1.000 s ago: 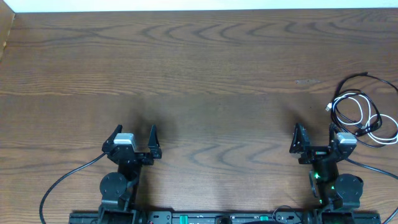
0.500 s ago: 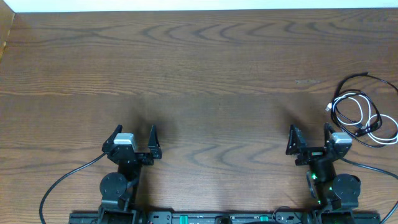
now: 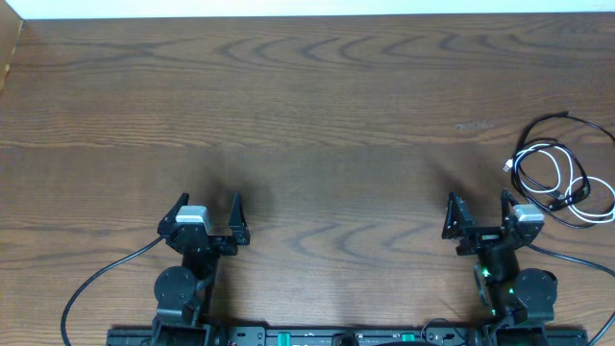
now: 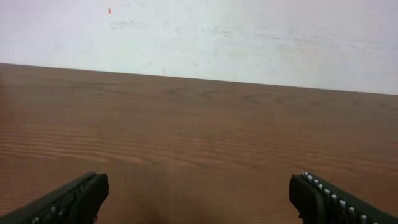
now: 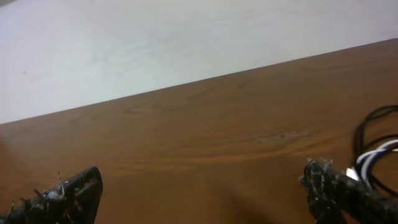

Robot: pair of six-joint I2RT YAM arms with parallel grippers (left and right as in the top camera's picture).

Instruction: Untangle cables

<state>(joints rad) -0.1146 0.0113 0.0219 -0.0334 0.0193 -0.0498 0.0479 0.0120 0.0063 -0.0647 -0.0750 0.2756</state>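
Observation:
The cables lie in a tangled heap at the table's right edge: a black cable (image 3: 540, 122) arcs over the loops of a white cable (image 3: 582, 178). The right wrist view catches them at its right border, black cable (image 5: 377, 117) above white cable (image 5: 373, 155). My right gripper (image 3: 479, 202) stands open just left of the heap and a little nearer the front, nothing between its fingers (image 5: 200, 180). My left gripper (image 3: 208, 204) stands open far to the left, over bare wood (image 4: 199, 186). Neither gripper touches a cable.
Both arm bases sit at the table's front edge, with a thick black arm wire (image 3: 96, 279) curving off the left gripper. A white wall (image 4: 199, 37) runs behind the table's far edge. A pale wooden edge (image 3: 10, 53) shows at the far left.
My right gripper has shifted slightly to the left and then held still. The left gripper and the cables have not moved.

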